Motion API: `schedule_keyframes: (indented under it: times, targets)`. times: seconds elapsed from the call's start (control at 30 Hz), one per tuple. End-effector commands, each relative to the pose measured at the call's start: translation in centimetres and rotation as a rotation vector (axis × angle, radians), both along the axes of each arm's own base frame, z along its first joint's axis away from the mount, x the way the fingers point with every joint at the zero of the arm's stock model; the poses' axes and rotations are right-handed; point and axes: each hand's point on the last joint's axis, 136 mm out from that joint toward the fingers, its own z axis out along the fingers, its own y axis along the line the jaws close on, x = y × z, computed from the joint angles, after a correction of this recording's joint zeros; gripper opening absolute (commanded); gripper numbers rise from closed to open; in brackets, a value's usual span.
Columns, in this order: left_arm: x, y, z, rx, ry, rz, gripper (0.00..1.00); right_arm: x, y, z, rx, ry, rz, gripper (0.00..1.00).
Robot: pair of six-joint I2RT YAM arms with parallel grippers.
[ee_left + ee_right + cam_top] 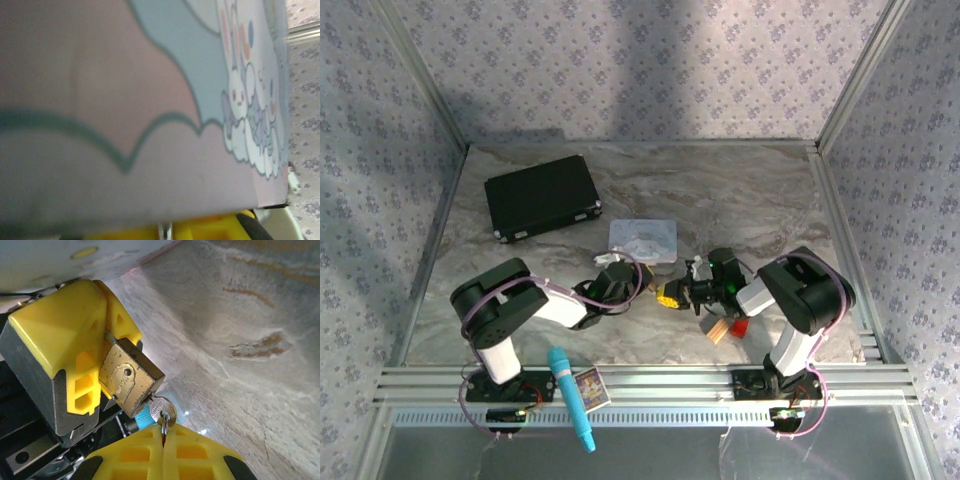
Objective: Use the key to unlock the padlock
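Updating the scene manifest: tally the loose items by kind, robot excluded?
Boxes: 2 (black case, pastel tin)
Blocks: 2 (tan block, red block)
padlock: 1
key: 1
teal pen-like tool: 1
picture card: 1
Total: 8

A grey-and-tan marbled table (740,190) carries everything. At its far left lies a flat black case (542,196), set at a slight angle. Near the middle sits a pale pastel tin box (643,238). Toward the near right, a tan wooden block (719,331) and a red block (740,327) rest just beside each other. At the near left edge, a teal pen-like stick (572,398) lies across the metal rail, beside a small picture card (590,388).
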Motion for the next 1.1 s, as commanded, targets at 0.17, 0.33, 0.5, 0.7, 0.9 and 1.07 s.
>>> schedule_keyframes:
  times: [0.17, 0.33, 0.5, 0.7, 0.9, 1.07]
  targets:
    - [-3.8, -0.6, -2.6, 0.118, 0.131, -0.120, 0.20, 1.7, 0.3, 2.6, -0.068, -0.198, -0.041, 0.00]
    - [-3.6, -1.1, -2.1, 0.089, 0.118, -0.126, 0.31, 1.6, 0.7, 2.5, -0.070, -0.200, -0.031, 0.00]
    - [-3.7, -1.4, -1.5, 0.061, 0.107, -0.131, 0.34, 1.2, 1.3, 2.5, -0.078, -0.205, -0.019, 0.00]
    - [-3.9, -1.1, -2.0, 0.066, 0.121, -0.120, 0.26, 1.1, 1.8, 2.6, -0.086, -0.201, 0.000, 0.00]
    - [-3.8, -0.8, -2.1, 0.075, 0.122, -0.112, 0.26, 0.6, 1.2, 1.6, -0.138, -0.195, 0.003, 0.00]
    - [-3.5, -0.4, -2.2, 0.072, 0.121, -0.085, 0.32, 0.6, 1.3, 1.9, -0.134, -0.198, 0.008, 0.00]
